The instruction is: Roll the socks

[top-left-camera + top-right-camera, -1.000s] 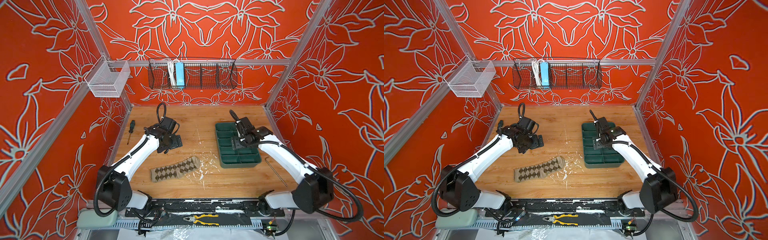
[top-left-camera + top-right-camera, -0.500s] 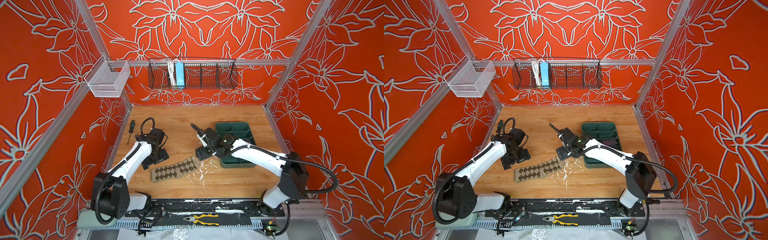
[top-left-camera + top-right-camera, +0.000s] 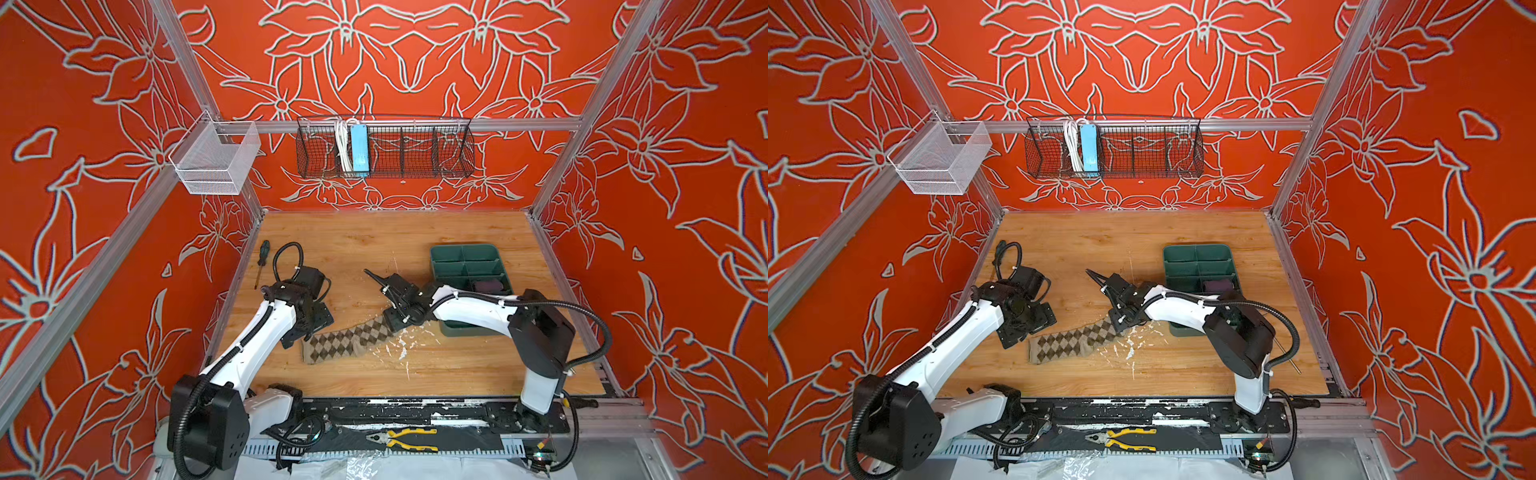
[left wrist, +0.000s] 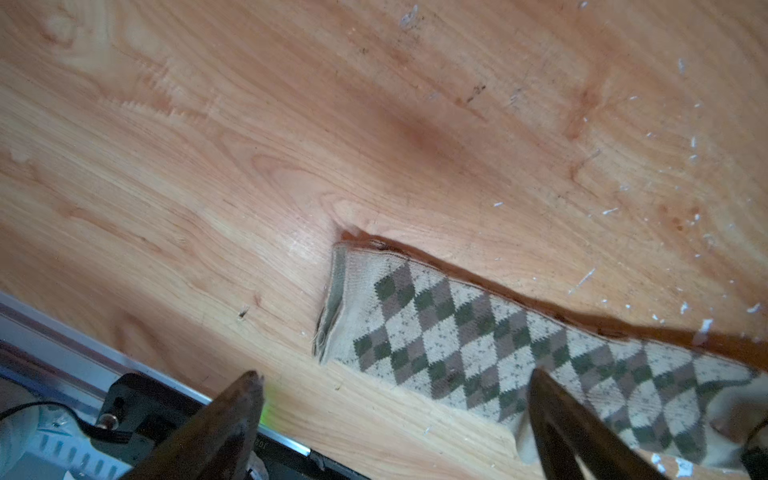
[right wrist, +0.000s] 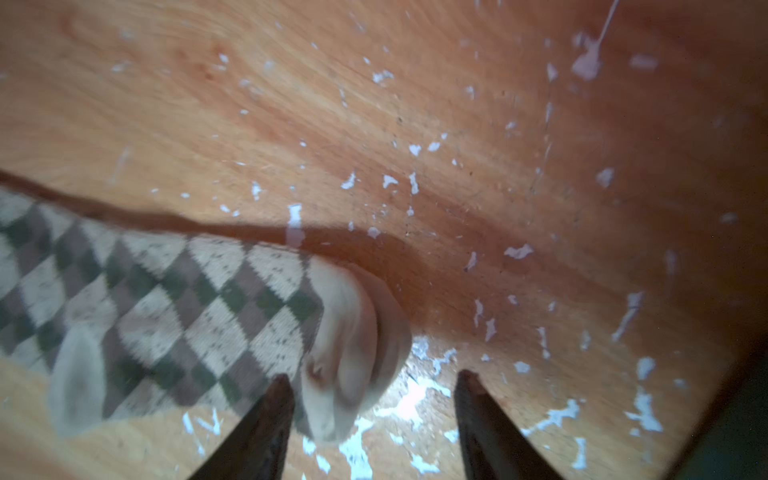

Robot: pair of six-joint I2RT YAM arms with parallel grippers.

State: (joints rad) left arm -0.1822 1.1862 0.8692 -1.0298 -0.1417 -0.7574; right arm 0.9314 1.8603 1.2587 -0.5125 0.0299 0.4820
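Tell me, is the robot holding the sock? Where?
Nothing is gripped yet. The right gripper, jaws apart, is at the toe of the argyle sock; the left gripper hangs open over its cuff end.

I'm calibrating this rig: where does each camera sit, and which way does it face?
Both top views: high above the arms' bases, looking down at the wooden table, argyle sock, left gripper, right gripper and whole arms.
Left wrist: on the left arm, facing the sock's cuff; two open fingers show.
Right wrist: on the right arm, facing the sock's toe; two fingers show.
Shared: every view shows the argyle sock.
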